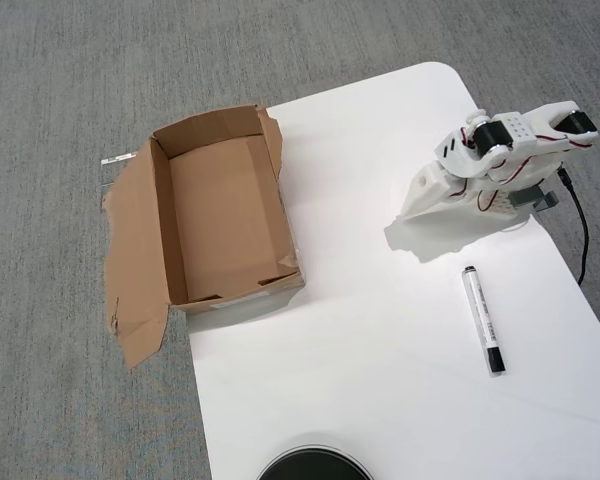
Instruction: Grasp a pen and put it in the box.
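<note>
- The overhead view looked down on a white bench [380, 300] with a rounded corner at the upper right of the frame, set over grey carpet [70, 90].
- The white arm [500, 160] sat folded at the right edge of the frame, near the bench's upper right corner, with red wiring showing on its body and a black cable [581, 235] running down from it along the bench edge.
- The claw [427, 195] pointed down and left from the folded arm, close to the bench surface; it had hold of nothing, and how far its jaws were parted could not be told from this angle.
- The pen [482, 320], a slim white marker with a dark printed label, lay flat on the bench in the lower right of the frame, below the arm and well apart from the claw.
- It lay nearly upright in the frame, its black cap toward the bottom and a small black end toward the top.
- The box [225, 215], brown corrugated cardboard with ragged edges, stood open and empty at centre left, resting on the bench's left edge and overhanging the carpet.
- One large flap [135, 270] splayed out flat to the box's left, over the carpet.
- The box and the pen were well apart, with bare bench between them.
- A dark round object [313, 465] was cut off by the bottom edge of the frame.
</note>
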